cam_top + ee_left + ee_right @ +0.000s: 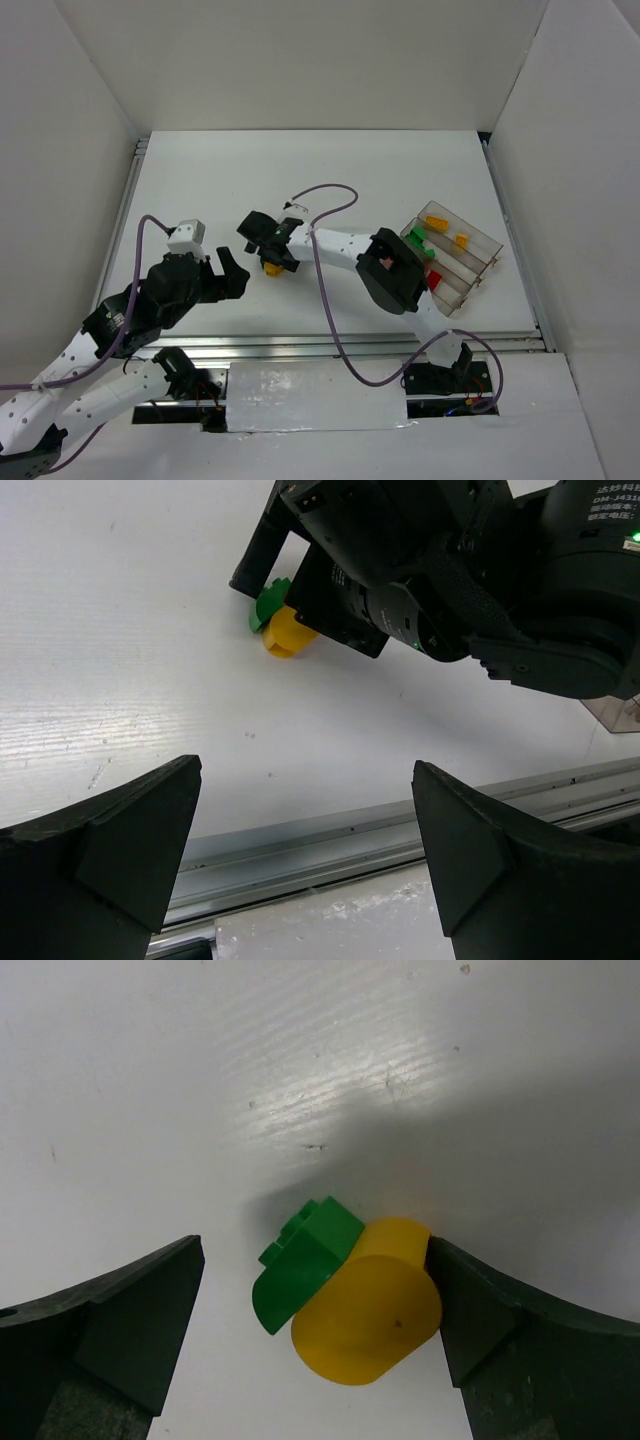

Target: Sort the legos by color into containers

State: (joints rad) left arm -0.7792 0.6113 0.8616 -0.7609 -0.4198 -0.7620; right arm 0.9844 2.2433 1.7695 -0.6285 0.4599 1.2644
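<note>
One tray [478,262], right side of tabletop [300,170], three compartments.
Farthest: two yellow bricks [436,220].
Middle: green bricks [420,240], apparently two.
Nearest: red bricks [433,280], partly behind arm, count unclear.
Loose on tabletop: one green brick [300,1260] and one yellow brick [365,1315], touching, between spread fingers of right hand [268,246], not gripped.
Left hand [305,820] wide open, empty, over near-left tabletop.

A robotics lab cell: white board walls [300,60] boxing a white table [250,170].
</note>
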